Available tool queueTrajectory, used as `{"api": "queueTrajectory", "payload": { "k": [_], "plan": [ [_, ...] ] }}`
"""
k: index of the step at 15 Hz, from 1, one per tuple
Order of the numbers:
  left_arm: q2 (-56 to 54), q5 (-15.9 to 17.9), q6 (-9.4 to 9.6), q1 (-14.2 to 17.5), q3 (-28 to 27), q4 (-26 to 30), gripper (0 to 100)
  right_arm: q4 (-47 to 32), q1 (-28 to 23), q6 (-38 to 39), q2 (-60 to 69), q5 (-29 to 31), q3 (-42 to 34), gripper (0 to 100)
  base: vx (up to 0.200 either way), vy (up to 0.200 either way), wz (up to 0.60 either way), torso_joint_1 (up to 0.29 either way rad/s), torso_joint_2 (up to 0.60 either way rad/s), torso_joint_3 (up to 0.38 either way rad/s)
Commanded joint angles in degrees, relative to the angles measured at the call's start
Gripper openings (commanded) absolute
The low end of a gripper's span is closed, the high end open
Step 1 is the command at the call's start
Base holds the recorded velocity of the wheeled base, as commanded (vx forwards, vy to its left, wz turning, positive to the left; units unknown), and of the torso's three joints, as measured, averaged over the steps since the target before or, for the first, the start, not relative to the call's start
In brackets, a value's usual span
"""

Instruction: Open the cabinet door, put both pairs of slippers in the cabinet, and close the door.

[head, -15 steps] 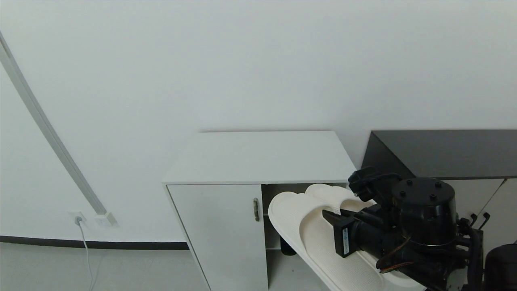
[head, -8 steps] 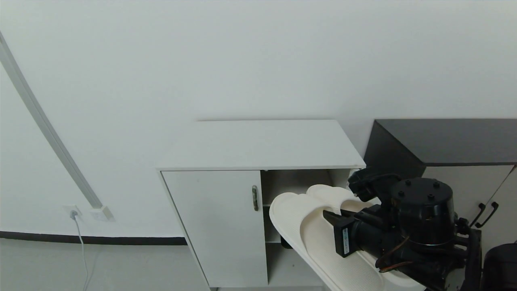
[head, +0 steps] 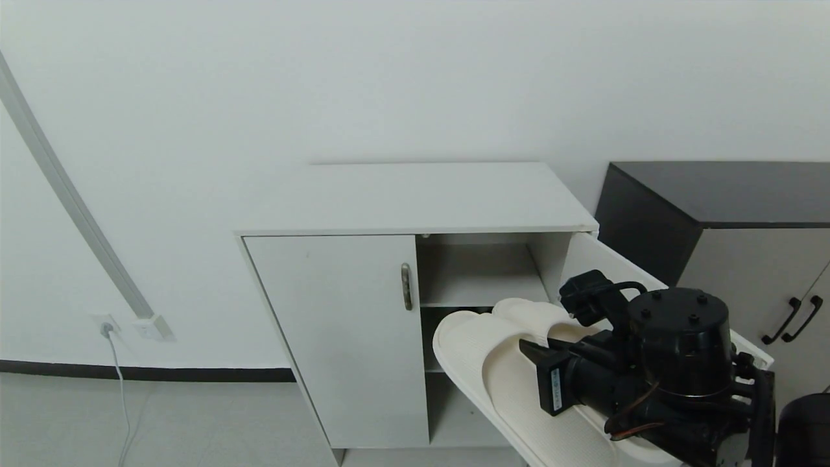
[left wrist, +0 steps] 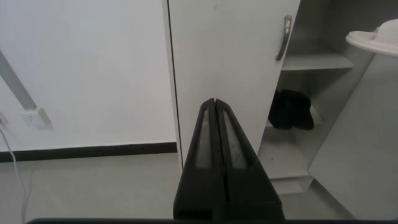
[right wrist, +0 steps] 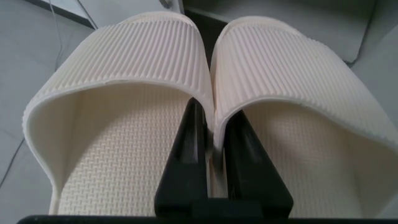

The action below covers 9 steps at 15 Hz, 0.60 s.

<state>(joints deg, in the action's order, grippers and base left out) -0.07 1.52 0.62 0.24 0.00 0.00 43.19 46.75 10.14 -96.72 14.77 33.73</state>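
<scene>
The cabinet stands against the wall, with a second cabinet to its right and a wall socket low to its left. The left door is closed; the right door stands open toward the right. A second pair of slippers lies on a lower shelf inside. The pair of slippers sits side by side in front of the open compartment, inner edges between the right gripper fingers. The left gripper is in front of the left door, apart from it.
</scene>
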Motion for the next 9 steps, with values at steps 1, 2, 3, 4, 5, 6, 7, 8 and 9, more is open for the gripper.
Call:
{"api": "queueTrajectory", "payload": {
  "k": [1, 2, 3, 4, 5, 6, 7, 8, 9],
  "plan": [
    [0.07, -0.03, -0.01, 0.02, 0.00, 0.00, 0, 0.05, 0.53, -0.04, -0.05, -0.01, 0.02, 0, 0.000, 0.000, 0.00, -0.188, 0.51, 0.320],
    [0.07, 0.06, -0.01, 0.02, 0.00, 0.00, 0, 0.05, 0.62, -0.04, -0.05, 0.08, 0.02, 0, 0.000, 0.000, 0.00, -0.178, 0.50, 0.320],
    [0.07, -0.03, -0.01, 0.02, 0.00, 0.00, 0, 0.05, 0.71, -0.04, -0.05, 0.08, 0.02, 0, 0.000, 0.000, 0.00, -0.173, 0.50, 0.320],
    [0.07, -0.03, -0.01, 0.02, 0.00, 0.00, 0, 0.05, 0.71, -0.04, -0.14, 0.08, 0.02, 0, 0.000, 0.000, 0.00, -0.168, 0.49, 0.330],
    [0.07, -0.03, -0.01, 0.02, 0.00, 0.00, 0, 0.05, 0.71, -0.04, -0.14, -0.01, 0.02, 0, 0.000, 0.000, 0.00, -0.154, 0.48, 0.325],
    [0.07, -0.03, -0.01, 0.02, 0.00, 0.00, 0, 0.05, 0.71, -0.04, 0.04, 0.08, 0.02, 0, 0.000, 0.000, 0.00, -0.159, 0.48, 0.325],
    [0.07, 0.06, -0.01, 0.02, 0.00, 0.00, 0, 0.05, 0.71, -0.04, 0.13, 0.08, 0.02, 0, 0.000, 0.000, 0.00, -0.149, 0.47, 0.320],
    [0.07, -0.03, -0.01, 0.02, 0.00, 0.00, 0, 0.05, 0.71, -0.04, 0.13, 0.08, 0.02, 0, 0.000, 0.000, 0.00, -0.154, 0.49, 0.339],
    [0.07, -0.03, -0.01, 0.02, 0.00, 0.00, 0, 0.05, 0.71, -0.04, 0.13, 0.08, 0.02, 0, 0.000, 0.000, 0.00, -0.134, 0.47, 0.334]
  ]
}}
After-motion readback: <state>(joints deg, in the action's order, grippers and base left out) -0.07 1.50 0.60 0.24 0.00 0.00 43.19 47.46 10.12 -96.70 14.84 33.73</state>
